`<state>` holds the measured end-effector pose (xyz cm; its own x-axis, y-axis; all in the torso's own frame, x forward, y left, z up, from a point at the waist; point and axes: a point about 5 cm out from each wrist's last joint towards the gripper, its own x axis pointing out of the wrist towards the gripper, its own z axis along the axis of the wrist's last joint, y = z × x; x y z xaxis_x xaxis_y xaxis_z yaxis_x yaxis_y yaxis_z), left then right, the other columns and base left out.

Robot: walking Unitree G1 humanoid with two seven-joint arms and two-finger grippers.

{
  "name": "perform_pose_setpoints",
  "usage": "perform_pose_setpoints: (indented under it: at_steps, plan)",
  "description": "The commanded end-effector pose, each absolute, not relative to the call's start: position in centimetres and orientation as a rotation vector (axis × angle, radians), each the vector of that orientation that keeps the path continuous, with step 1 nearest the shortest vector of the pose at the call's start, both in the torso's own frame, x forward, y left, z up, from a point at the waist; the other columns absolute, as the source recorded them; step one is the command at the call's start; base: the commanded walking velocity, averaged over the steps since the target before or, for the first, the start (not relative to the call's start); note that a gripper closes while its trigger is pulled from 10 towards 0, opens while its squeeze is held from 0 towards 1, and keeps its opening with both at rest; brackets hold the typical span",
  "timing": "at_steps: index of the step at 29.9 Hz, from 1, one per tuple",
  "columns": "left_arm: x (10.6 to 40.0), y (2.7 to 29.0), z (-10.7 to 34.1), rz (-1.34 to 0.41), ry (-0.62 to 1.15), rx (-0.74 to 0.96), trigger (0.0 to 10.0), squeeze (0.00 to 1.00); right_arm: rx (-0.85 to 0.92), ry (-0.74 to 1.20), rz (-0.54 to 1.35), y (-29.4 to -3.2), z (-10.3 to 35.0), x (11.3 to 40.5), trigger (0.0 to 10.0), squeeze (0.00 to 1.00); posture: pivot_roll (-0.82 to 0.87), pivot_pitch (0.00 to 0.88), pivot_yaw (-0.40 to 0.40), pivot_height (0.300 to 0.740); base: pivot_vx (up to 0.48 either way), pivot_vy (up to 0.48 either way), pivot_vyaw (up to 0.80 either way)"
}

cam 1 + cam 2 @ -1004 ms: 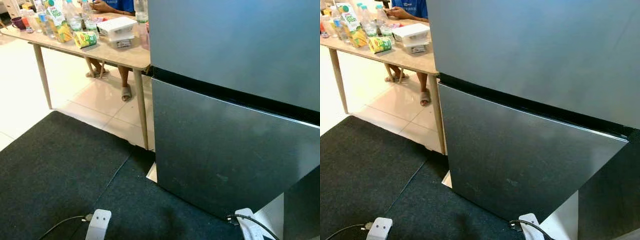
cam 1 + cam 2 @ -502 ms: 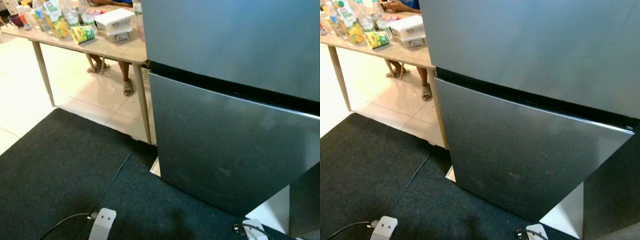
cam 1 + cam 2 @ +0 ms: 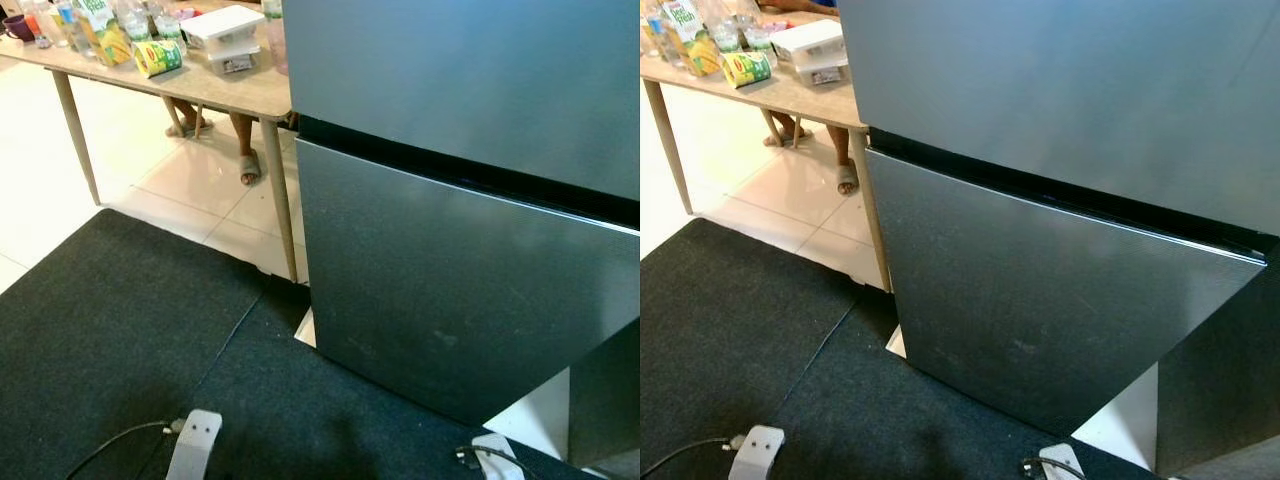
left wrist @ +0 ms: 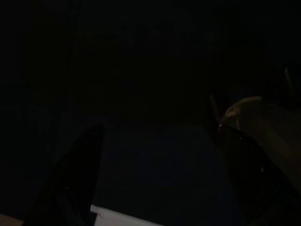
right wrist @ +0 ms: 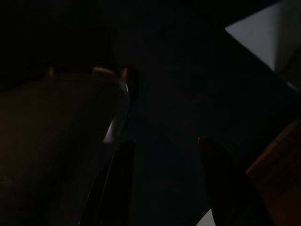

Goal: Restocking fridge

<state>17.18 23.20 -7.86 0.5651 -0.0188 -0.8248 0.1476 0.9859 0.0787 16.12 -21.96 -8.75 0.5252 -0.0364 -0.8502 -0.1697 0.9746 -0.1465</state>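
Note:
A grey two-door fridge [image 3: 470, 80] stands right in front of me, taking up the right of both eye views. A black gap runs between its upper door and its lower door [image 3: 440, 280]. On a wooden table [image 3: 250, 95] at the upper left stand bottles [image 3: 130, 15], juice cartons [image 3: 100, 25] and white lidded boxes [image 3: 225, 30]. Both arms hang low, with silver ends at the bottom edge, left arm [image 3: 195, 445] and right arm [image 3: 495, 455]. In the dark wrist views my left gripper [image 4: 164, 188] and right gripper [image 5: 164, 183] are open, with nothing between the fingers.
A black mat [image 3: 120, 340] covers the floor before the fridge, and a cable [image 3: 110, 445] lies on it. Pale tiles [image 3: 150, 180] lie beyond. A seated person's sandalled feet [image 3: 248, 165] rest under the table. A table leg [image 3: 280, 200] stands close to the fridge's left edge.
The whole picture has shifted as the camera moved, so the table goods now sit higher in view. Nothing in the scene itself has visibly moved.

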Motion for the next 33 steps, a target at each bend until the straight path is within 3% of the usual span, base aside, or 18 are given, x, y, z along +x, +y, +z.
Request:
perform_pose_setpoints:
  at_steps: [1,6,13,20,33]
  plan:
    - [17.0,21.3,-8.4,-0.137,0.98,0.123,10.0,0.0,-0.217,1.044,0.07,-22.1,-9.0,15.5,10.0,0.0,-0.08,0.134,0.008,0.74,0.0,0.0,0.0]
    - [17.2,19.7,-8.6,-0.23,0.995,0.157,10.0,0.0,-0.181,1.011,0.056,-21.5,-8.7,16.5,10.0,0.0,-0.05,0.121,0.008,0.74,0.0,0.0,0.0]
    - [16.5,20.1,-8.9,-0.206,1.016,0.155,10.0,0.0,-0.175,0.971,0.092,-20.0,-8.3,18.1,10.0,0.0,-0.04,0.084,-0.015,0.74,0.0,0.0,0.0]
    - [15.8,19.2,-9.3,-0.189,1.042,0.134,10.0,0.0,-0.116,0.949,0.026,-20.7,-7.7,19.1,10.0,0.0,-0.02,0.0,-0.043,0.74,0.0,0.0,0.0]
    - [16.5,18.5,-9.2,-0.147,1.028,0.089,10.0,0.0,-0.129,0.959,0.02,-20.8,-7.7,19.2,10.0,0.0,-0.05,0.0,-0.034,0.74,0.0,0.0,0.0]
